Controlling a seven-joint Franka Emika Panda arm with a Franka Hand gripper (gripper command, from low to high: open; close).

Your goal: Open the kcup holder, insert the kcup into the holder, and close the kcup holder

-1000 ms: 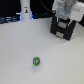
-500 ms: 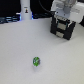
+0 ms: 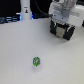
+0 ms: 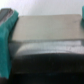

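Observation:
The kcup [image 3: 36,61] is a tiny green pod with a whitish top, standing alone on the white table toward the front. The kcup holder [image 3: 65,33] is a black box at the back on the exterior view's right, mostly hidden under the arm. My gripper [image 3: 62,26] hangs right over it, far from the kcup. In the wrist view the teal fingers [image 4: 6,42] stand wide apart at the frame's edges, with a grey flat face and dark body of the kcup holder [image 4: 47,30] between them. My gripper [image 4: 44,37] looks open and holds nothing.
A white post [image 3: 25,11] stands at the back on the exterior view's left, before a dark background. The white table [image 3: 20,47] spreads around the kcup.

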